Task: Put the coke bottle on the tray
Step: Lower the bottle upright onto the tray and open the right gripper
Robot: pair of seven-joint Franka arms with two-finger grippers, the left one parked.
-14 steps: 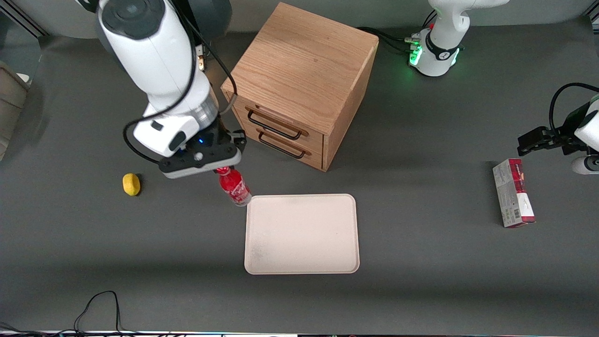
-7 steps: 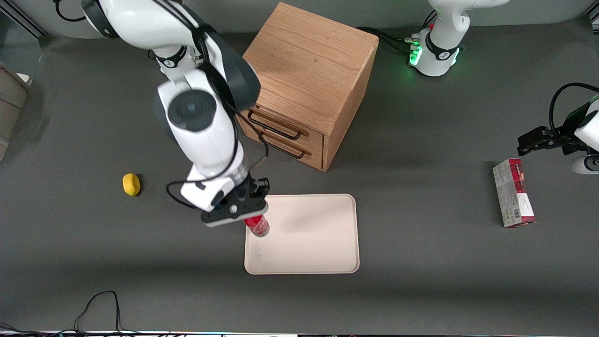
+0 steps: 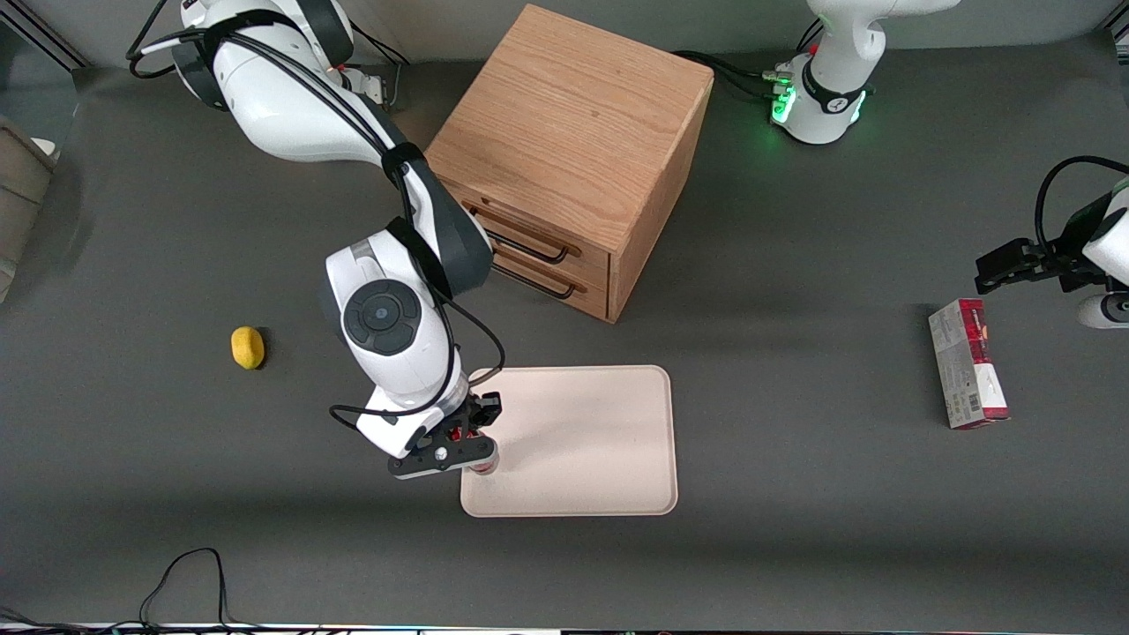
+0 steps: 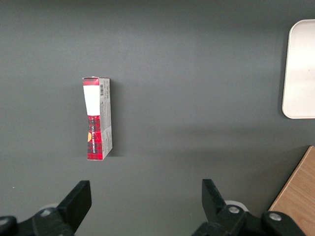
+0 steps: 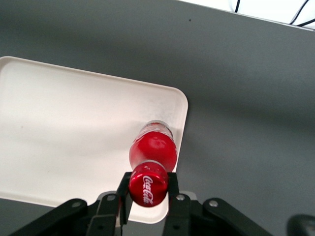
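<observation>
You have a dark grey tabletop (image 3: 794, 547) carrying a wooden drawer cabinet (image 3: 573, 159), with the cream tray (image 3: 600, 441) lying flat in front of its drawers, nearer the front camera. A lemon (image 3: 248, 347) sits toward the working arm's end, a red-and-white carton (image 3: 968, 375) toward the parked arm's end. The end effector (image 3: 459, 445) hangs over the tray's edge.

Dark grey table (image 3: 794, 494), wooden cabinet (image 3: 573, 132)
</observation>
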